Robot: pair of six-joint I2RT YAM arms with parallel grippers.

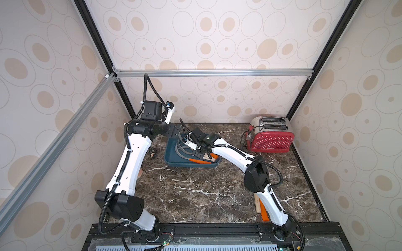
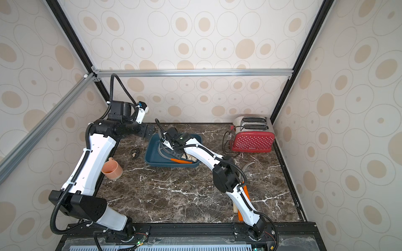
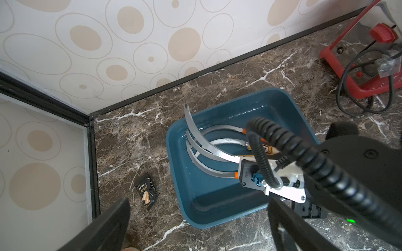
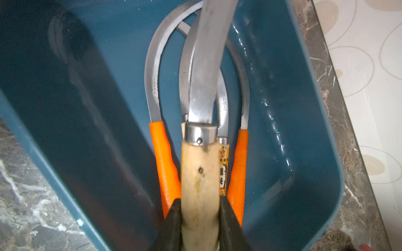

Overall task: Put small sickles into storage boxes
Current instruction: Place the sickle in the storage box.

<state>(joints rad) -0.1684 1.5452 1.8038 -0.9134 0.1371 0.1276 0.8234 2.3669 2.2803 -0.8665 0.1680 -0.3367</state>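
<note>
One pale-handled sickle (image 4: 200, 165) in right gripper (image 4: 200, 205), both ends out of frame

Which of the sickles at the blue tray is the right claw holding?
The pale wooden-handled sickle with the metal collar: the right claw is shut on its handle. The orange-handled sickles lie loose in the tray beside it.

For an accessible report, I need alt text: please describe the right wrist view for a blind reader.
The right gripper clamps the pale wooden handle of a small sickle with a curved grey metal blade, over a dark teal-blue plastic tray. Under it, other sickles lie in the tray, two with bright orange handles.
</note>
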